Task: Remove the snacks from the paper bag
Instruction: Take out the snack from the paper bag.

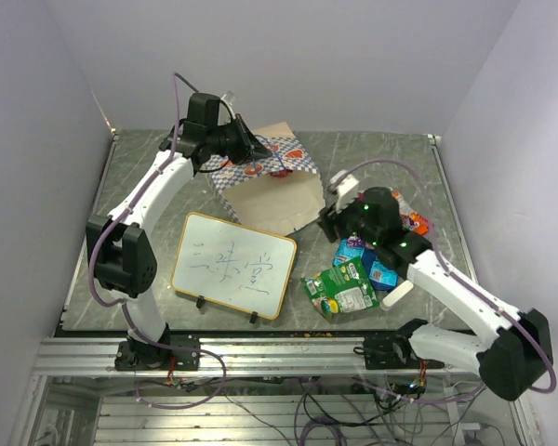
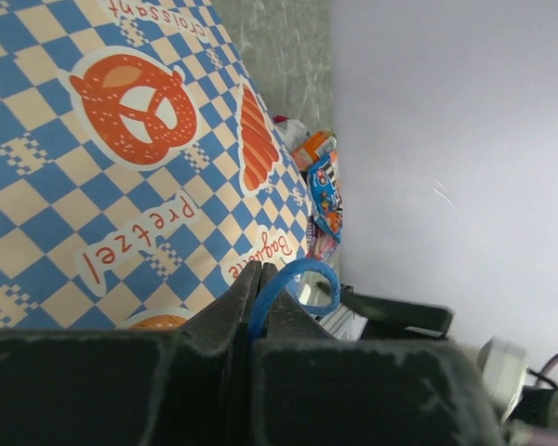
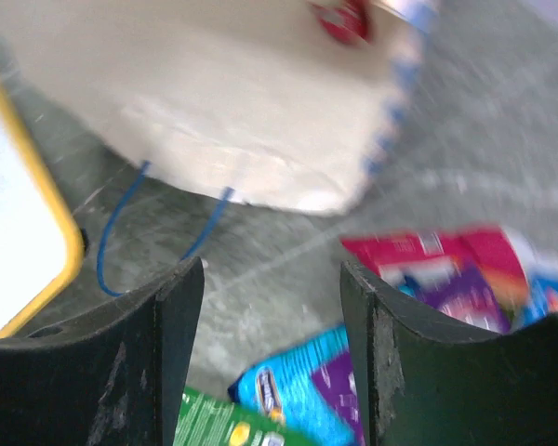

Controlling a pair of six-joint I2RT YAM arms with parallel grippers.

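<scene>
Fingers (image 2: 219, 321) of the left gripper (image 2: 259, 271) are pressed together on a thin blue cord handle (image 2: 302, 279) of the paper bag (image 1: 277, 200), with no gap between the jaws. In the left wrist view the bag's blue-and-white chequered band fills the space just beyond them, printed with an orange pretzel and the words "pretzel" and "croissant". From above, this gripper holds the chequered end raised at the far side of the table (image 1: 130, 186), and the bag's mouth is open toward the middle, showing its plain tan inside. The right gripper (image 3: 272, 279) stands with its jaws well apart and nothing between them, well above the table just beside the bag's tan edge. Its wrist view is blurred. A second blue cord loop (image 3: 121, 232) trails from that edge onto the grey-green surface. The snacks are out on the table on the right side, clustered under and around the right arm: a green packet (image 1: 344, 290) nearest the front edge, blue-teal packets (image 1: 356, 251) touching it just behind, and a red-white-orange packet (image 1: 411, 221) farther right. A small white object (image 1: 397, 293) lies just beside the green packet, partly under the arm. A wood-framed whiteboard (image 1: 234, 265) with handwriting lies flat to the left of the snacks, its far corner close to the bag.
</scene>
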